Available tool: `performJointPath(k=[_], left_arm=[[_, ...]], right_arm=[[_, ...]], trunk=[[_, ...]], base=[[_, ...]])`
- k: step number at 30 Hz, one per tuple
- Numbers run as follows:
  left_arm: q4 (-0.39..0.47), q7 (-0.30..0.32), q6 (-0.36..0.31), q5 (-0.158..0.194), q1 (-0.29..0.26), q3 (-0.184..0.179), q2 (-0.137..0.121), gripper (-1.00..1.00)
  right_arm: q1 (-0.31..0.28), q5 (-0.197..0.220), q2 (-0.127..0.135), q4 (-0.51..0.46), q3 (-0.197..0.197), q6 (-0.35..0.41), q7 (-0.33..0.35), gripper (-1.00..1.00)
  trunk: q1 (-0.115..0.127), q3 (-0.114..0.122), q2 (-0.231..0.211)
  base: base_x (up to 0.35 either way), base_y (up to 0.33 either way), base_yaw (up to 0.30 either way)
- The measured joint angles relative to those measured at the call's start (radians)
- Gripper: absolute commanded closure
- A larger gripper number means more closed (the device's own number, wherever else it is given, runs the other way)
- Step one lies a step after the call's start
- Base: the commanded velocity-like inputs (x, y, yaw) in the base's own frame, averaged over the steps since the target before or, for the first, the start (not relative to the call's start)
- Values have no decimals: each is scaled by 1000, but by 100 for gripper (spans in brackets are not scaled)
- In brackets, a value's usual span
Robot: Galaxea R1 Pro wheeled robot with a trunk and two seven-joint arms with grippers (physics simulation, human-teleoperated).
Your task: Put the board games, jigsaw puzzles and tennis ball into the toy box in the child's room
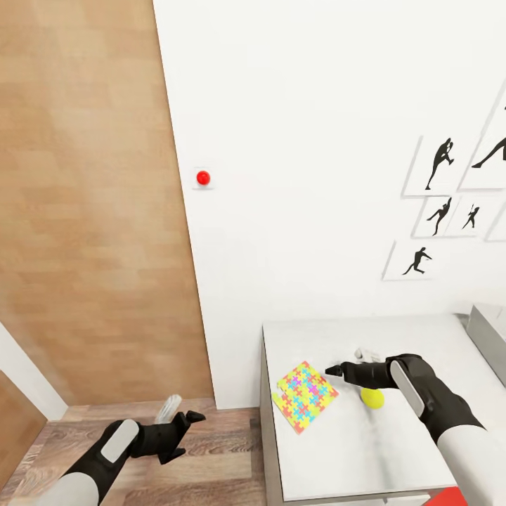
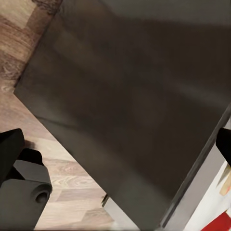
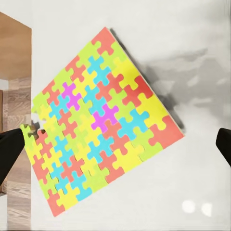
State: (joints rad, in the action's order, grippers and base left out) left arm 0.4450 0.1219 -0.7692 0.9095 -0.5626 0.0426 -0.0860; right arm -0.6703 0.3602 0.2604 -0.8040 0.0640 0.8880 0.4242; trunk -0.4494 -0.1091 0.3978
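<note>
White glossy table against the white wall: flat, thin multicolour jigsaw puzzle lies at its left edge, yellow tennis ball just right of it under the right gripper, jaws spread wide above the puzzle; suggest pinching an overhanging edge, since it's too flat for a top grab.

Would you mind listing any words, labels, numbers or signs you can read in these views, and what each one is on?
There is no readable text in any view.
Jigsaw puzzle on the table: coloured interlocking pieces, no lettering.
Wall pictures: black silhouettes of figures, no captions.
Red button on the wall: unmarked.
Tennis ball beside the right gripper: no visible brand mark.
</note>
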Motion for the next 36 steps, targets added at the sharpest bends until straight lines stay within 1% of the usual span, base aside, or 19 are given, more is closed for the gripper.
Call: performJointPath(k=[9, 20, 36], left_arm=[[-6, 0, 0, 0, 0, 0, 3, -100], [-8, 0, 0, 0, 0, 0, 3, -100], [-8, 0, 1, 0, 0, 0, 3, -100]], right_arm=[[3, 0, 0, 4, 8, -3, 0, -100], [4, 0, -1, 5, 34, -5, -1, -100], [4, 0, -1, 4, 42, -8, -2, -100]], trunk=[[0, 0, 0], [0, 0, 0], [0, 0, 0]], base=[[0, 0, 0], [0, 0, 0], [0, 0, 0]])
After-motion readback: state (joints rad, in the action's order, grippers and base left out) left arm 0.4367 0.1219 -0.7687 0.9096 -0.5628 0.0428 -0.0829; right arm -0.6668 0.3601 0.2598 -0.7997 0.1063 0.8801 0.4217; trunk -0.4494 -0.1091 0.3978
